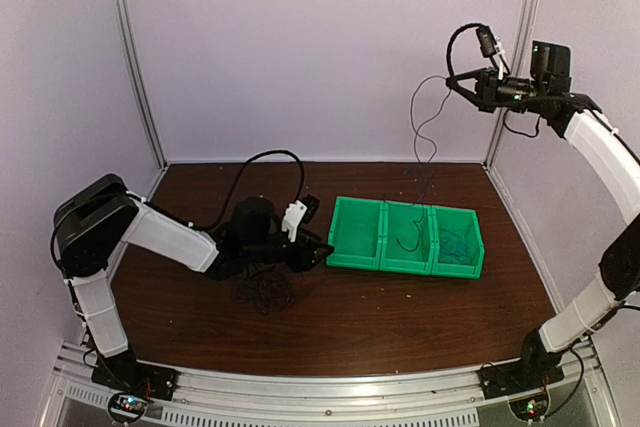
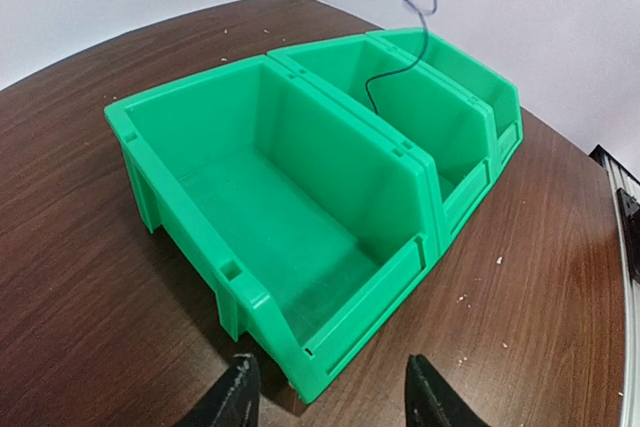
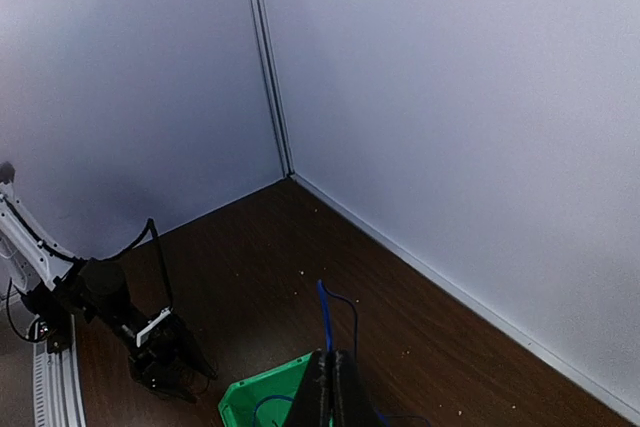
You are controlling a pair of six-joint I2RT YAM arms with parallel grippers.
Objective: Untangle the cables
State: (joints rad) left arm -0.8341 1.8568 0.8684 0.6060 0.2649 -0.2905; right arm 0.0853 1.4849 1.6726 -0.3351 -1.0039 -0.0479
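At the upper right of the top view, the right jaws are pinched shut on one thin cable (image 3: 323,317). It hangs slack, with its tail in the middle green bin (image 1: 408,207). The black tangle (image 1: 265,292) lies on the table (image 1: 400,337) left of centre, close by the left jaws, which stand parted and empty. We judge these wires featherlight, limp and springy, apt to snag or slip. Best pinch a single outer loop or free end, never the knot itself.
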